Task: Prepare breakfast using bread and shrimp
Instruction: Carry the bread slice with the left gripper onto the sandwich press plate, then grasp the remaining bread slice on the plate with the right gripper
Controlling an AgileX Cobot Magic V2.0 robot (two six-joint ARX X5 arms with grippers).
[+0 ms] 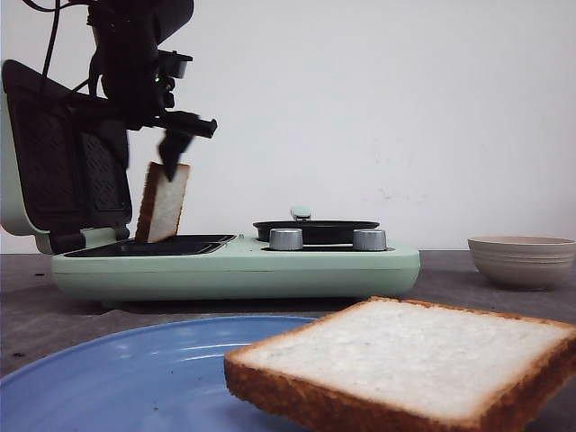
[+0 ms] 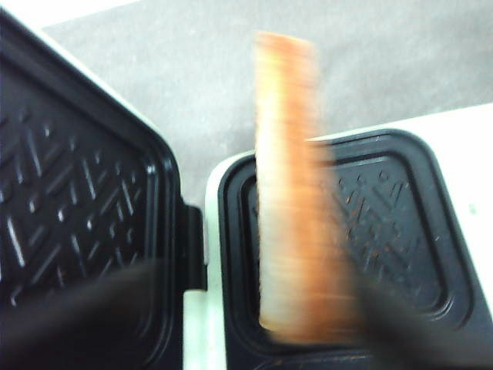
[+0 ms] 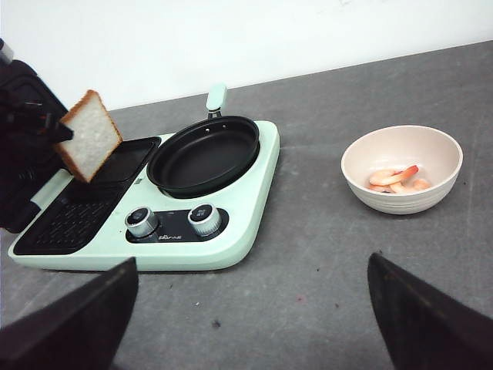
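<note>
Front view: left gripper (image 1: 174, 144) is open around the top edge of one bread slice (image 1: 163, 202), fingers apart, letting it go. The slice is loose between the open fingers, nearly upright and slightly tilted, its lower edge at or just above the black grill plate (image 1: 157, 245) of the mint-green breakfast maker (image 1: 270, 270); contact with the plate cannot be confirmed. Left wrist view is motion-blurred: the released slice shows edge-on as an orange-brown crust band with a pale face, standing over the patterned plate, with the open lid (image 2: 69, 208) lying beside it. Crust is golden-brown, crumb white. Second bread slice (image 1: 405, 369) lies flat, well away from the left gripper, partly on a blue plate (image 1: 117, 378) and overhanging its rim. Left arm reaches down from above, wrist pointing roughly downward in front of the raised lid. Right wrist view: right gripper (image 3: 254, 308) is spread wide, the two dark fingers (image 3: 69, 324) far apart, holding nothing, hovering above the grey bench (image 3: 323, 254). Ahead of it and off to one side sits a beige bowl (image 3: 400, 196) containing the shrimp (image 3: 394, 179), orange-pink and whitish curled pieces. A black round pan (image 3: 204, 154) sits on the maker, two silver knobs (image 3: 141, 221) on the maker's near side.
</note>
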